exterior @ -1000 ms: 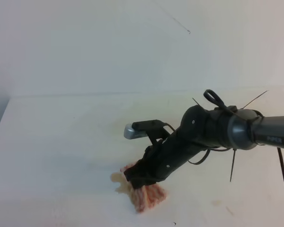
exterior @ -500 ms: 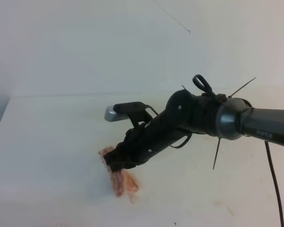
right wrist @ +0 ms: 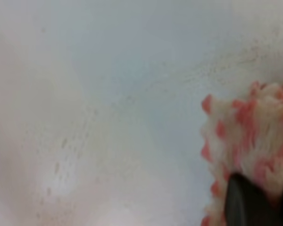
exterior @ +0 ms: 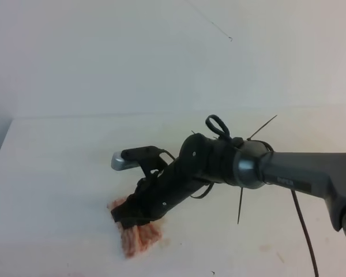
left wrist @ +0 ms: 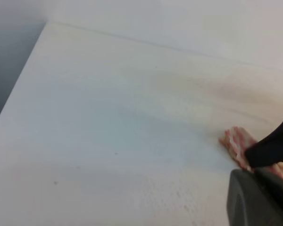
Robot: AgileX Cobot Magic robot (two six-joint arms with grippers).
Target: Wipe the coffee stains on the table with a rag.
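Note:
The pinkish-orange rag (exterior: 140, 238) lies pressed flat on the white table (exterior: 57, 173), left of centre and near the front. My right gripper (exterior: 128, 217) reaches across from the right and is shut on the rag's upper part. The right wrist view shows the rag's nubby weave (right wrist: 250, 127) under a dark fingertip (right wrist: 247, 202). The left wrist view catches the rag's (left wrist: 236, 141) edge beside the black right gripper (left wrist: 273, 146). Faint brownish stains show around the rag; whether any lie under it I cannot tell. A blurred dark grey shape (left wrist: 254, 202) in the left wrist view's corner may be a left finger.
The table's left edge (exterior: 0, 150) drops to a dark floor. A pale wall rises behind the far edge. Faint brownish specks (exterior: 265, 248) mark the table at the front right. The right arm's cable (exterior: 303, 225) hangs over the right side.
The right arm has swept left and slightly forward, dragging the rag along. The tan blotch seen beside the rag a second ago no longer shows.

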